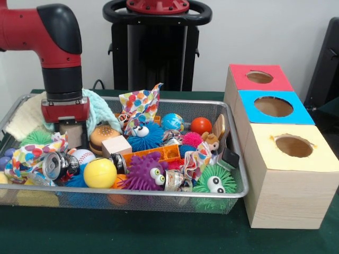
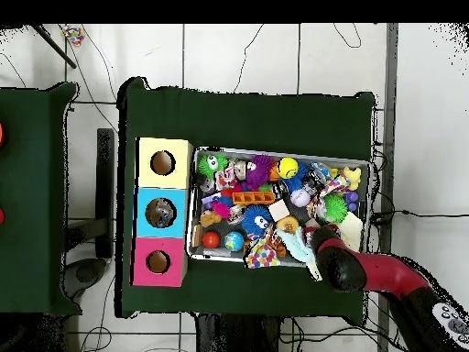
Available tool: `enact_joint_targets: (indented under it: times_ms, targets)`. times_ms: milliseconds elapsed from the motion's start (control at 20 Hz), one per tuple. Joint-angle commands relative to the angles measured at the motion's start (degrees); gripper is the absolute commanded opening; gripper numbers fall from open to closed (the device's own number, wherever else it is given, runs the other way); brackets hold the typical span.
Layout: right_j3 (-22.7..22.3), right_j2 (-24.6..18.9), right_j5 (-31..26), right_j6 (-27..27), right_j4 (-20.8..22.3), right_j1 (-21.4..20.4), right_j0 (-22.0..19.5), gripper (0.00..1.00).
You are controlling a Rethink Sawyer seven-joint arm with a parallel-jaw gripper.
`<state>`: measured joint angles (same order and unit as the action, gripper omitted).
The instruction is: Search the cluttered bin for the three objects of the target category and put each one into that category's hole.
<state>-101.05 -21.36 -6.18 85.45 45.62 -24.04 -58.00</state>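
Three holes stand open in the boxes beside the wire bin [image 1: 235, 185]: pink [image 1: 259, 77], blue [image 1: 273, 106] and yellow [image 1: 293, 145]. I can see nothing lodged in any of them from the front; overhead, the blue one may hold something, but I cannot be sure. So I judge the sorting barely begun. My claw [image 1: 71, 132] hangs low in the bin's end farthest from the boxes, by the burger toy [image 1: 103, 136]; whether it is open or holding anything I cannot tell. The bin is crowded with balls and spiky toys.
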Motion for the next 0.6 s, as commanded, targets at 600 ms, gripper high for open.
enact_joint_targets:
  times_ms: [600]
  targets:
    - [-2.48,6.17,-4.24,0.31,4.35,1.99,0.44,1.0]
